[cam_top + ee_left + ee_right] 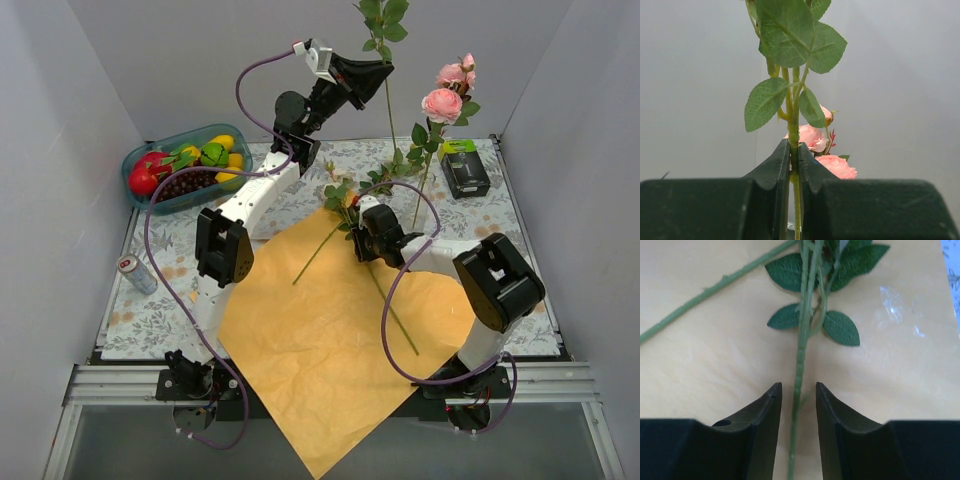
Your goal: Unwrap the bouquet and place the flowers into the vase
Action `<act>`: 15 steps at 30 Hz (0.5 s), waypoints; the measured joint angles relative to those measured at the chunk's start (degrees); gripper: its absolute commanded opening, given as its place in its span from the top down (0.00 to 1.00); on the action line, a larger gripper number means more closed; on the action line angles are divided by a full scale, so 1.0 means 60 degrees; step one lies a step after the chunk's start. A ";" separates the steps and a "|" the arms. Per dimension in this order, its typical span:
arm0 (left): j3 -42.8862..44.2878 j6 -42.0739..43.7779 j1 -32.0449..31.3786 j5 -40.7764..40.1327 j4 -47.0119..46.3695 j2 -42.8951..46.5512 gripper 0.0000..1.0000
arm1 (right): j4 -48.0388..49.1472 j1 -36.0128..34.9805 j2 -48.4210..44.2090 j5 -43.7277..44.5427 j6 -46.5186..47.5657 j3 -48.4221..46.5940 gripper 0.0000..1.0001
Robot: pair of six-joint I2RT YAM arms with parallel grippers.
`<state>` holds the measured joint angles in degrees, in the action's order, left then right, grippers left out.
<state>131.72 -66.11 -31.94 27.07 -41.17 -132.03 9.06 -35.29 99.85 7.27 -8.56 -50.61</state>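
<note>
Stem (793,135) of one leafy flower clamped tight between the left fingers (774,172), upright, leaves just above the tips, raised high over the back of the worktop (150,320). Behind it, pink roses (443,102) standing tall near the back right corner, the foot of their stems hidden behind the right arm. Low over the orange paper (320,360), right fingers (766,415) apart, straddling a second stem (800,360) without touching it; leaves of that stem just ahead of the tips. On the same paper, spread flat across the near half of the worktop, a third stem (715,290) slanting away to the left. At the back left a teal bowl (128,165) of fruit, on the left edge a small can (137,273) standing upright, at the back right a black-and-green box (465,172); print on box and can too small to read.
</note>
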 measured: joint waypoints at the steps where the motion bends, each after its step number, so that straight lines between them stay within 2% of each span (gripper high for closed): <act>1: 0.0000 0.0000 0.0004 0.0004 0.0000 0.0007 1.00 | -0.0102 -0.0004 -0.0113 0.0058 -0.0015 0.0091 0.59; 6: 0.0000 0.0000 0.0036 0.0044 -0.0004 0.0076 1.00 | -0.0667 -0.0004 -0.0805 0.0270 -0.0044 0.0423 0.59; 13: -0.0007 0.0000 0.0055 0.0069 0.0000 0.0142 1.00 | -0.0692 -0.0004 -0.0637 0.0182 -0.0051 0.0415 0.61; 15: -0.0018 0.0000 0.0055 0.0073 -0.0004 0.0153 1.00 | -0.0576 -0.0004 -0.0510 0.0175 -0.0040 0.0372 0.65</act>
<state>131.61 -66.11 -31.62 27.51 -41.19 -131.11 5.61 -35.31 96.79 8.32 -8.80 -48.38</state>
